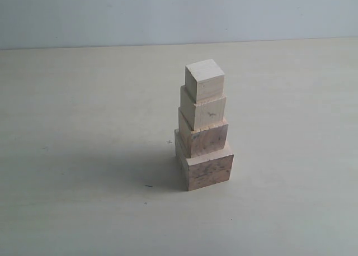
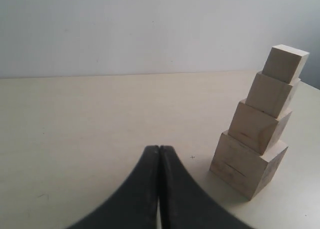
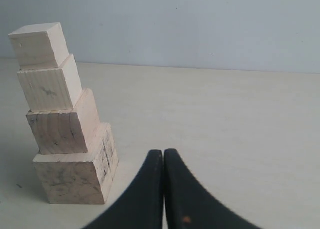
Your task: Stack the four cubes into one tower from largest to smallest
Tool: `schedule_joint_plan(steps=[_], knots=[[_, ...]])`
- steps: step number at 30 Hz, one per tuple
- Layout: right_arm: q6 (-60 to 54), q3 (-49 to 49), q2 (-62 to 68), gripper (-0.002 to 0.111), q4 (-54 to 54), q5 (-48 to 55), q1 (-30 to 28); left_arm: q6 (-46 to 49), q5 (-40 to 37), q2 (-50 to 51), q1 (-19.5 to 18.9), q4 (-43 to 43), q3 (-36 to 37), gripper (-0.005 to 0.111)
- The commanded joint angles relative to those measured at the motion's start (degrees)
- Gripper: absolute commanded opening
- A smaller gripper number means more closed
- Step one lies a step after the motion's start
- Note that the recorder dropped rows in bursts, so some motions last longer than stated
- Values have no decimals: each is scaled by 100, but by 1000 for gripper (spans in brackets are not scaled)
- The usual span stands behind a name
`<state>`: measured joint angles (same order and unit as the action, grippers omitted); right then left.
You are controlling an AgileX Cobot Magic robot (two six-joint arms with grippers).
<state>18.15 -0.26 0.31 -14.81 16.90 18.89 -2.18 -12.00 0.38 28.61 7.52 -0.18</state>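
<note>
The exterior view showed only the tower (image 1: pixel 203 124) on the table (image 1: pixel 67 200); the wrist views added the left jaws and right jaws, both closed, empty, apart from the tower.

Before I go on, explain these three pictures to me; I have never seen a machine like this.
This is a robot with two arms, each ending in a pair of black fingers. One picture comes from a camera off the arms and shows only the table and the tower: four wooden cubes stacked, the largest cube at the bottom and the smallest cube on top, each slightly twisted against the next. The other two pictures come from cameras on the wrists. The left fingers and the right fingers are pressed shut, hold nothing, and stand apart from the tower.
</note>
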Motion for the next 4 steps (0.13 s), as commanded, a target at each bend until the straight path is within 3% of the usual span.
schedule_joint_plan(steps=[1,4], knots=[[16,26,-31,0,-12,-30,-29,16,6,-38,-15,11,18,0],[16,26,-31,0,-12,-30,-29,16,6,-38,-15,11,18,0]])
